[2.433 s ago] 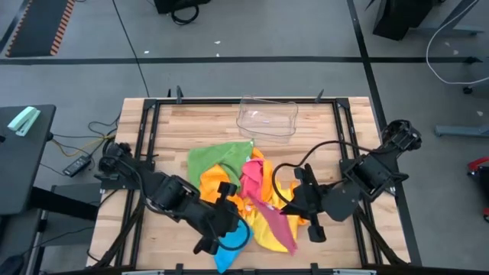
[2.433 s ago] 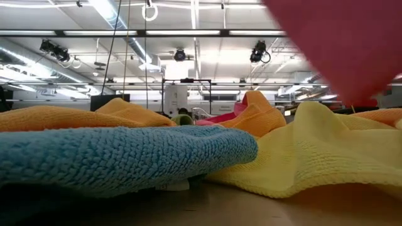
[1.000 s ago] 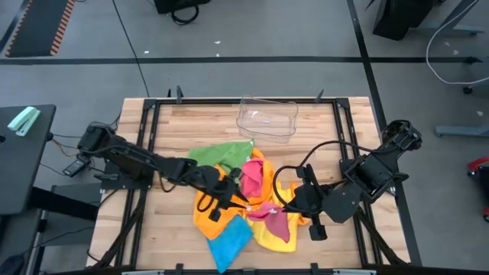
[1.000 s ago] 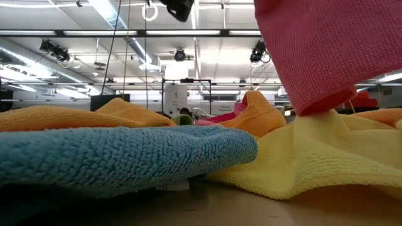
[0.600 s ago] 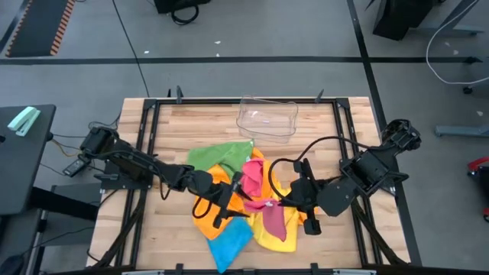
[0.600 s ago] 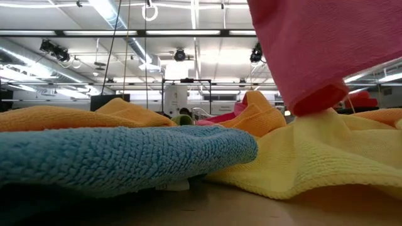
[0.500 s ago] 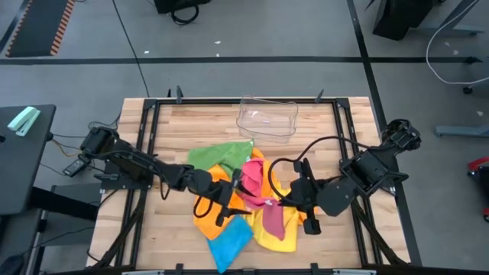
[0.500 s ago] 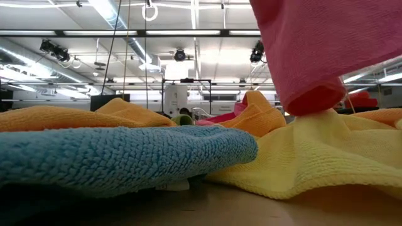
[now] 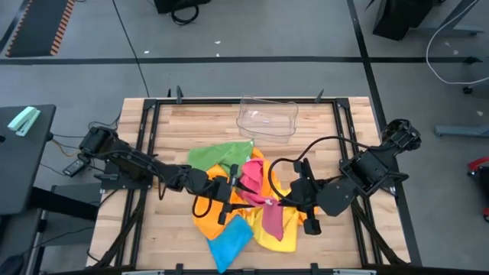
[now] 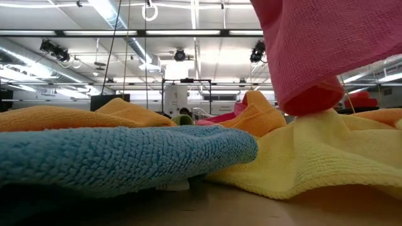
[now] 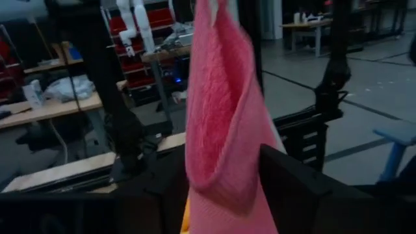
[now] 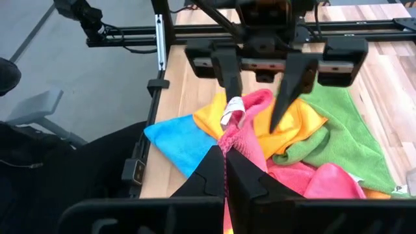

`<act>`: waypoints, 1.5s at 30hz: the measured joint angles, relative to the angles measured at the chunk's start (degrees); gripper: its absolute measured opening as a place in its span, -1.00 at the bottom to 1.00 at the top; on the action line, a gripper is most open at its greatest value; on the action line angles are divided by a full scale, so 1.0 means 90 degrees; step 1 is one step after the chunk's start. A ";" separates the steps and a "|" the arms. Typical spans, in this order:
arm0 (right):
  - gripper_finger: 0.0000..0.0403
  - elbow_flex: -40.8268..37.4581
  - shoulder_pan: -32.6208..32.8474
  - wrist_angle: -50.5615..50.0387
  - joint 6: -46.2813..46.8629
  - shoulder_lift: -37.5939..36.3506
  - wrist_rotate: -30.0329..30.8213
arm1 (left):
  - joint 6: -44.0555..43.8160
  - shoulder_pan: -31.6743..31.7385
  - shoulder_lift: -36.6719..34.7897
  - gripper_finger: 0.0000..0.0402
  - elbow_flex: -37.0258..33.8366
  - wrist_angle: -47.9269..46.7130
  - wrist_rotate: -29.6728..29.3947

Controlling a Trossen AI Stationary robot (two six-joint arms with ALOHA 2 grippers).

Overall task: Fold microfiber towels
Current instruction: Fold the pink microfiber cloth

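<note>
1. Where the towel heap (image 9: pixel 237 206) covers the desk (image 9: pixel 176 122), the pink towel (image 12: pixel 244 127) hangs above it.
2. Right pincer (image 12: pixel 225 170): clamped on the pink towel.
3. Left pincer (image 12: pixel 263 88): fingers apart, straddling the pink towel's other end.

nubby, matt looped cloth on the pink microfiber towel (image 10: pixel 326 50) and blue microfiber towel (image 10: pixel 119 157); pale planked wooden table (image 9: pixel 321 130), seemingly satin; glossy clear plastic tray (image 9: pixel 267 118).

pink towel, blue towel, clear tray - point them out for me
pink towel (image 12: pixel 250 107), right wrist view, on the raised fold between the left gripper's fingers
blue towel (image 9: pixel 229 241), high view, on its flat middle
clear tray (image 9: pixel 252 127), high view, on its near rim
</note>
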 joint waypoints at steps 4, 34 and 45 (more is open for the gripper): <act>-0.98 0.0000 0.0000 -0.0007 -0.0013 0.0000 -0.0001 | -0.0085 -0.0032 0.0005 -0.21 0.0121 -0.0110 0.0375; -0.98 -0.0021 0.0206 0.0182 -0.0111 0.0008 -0.0301 | -0.0953 -0.0357 -0.1025 -0.91 0.1268 -0.2920 0.0020; -0.98 -0.0488 -0.0026 0.0228 0.0037 0.0032 -0.0628 | -0.1327 -0.0782 -0.0777 -0.90 0.1560 -0.3686 -0.0482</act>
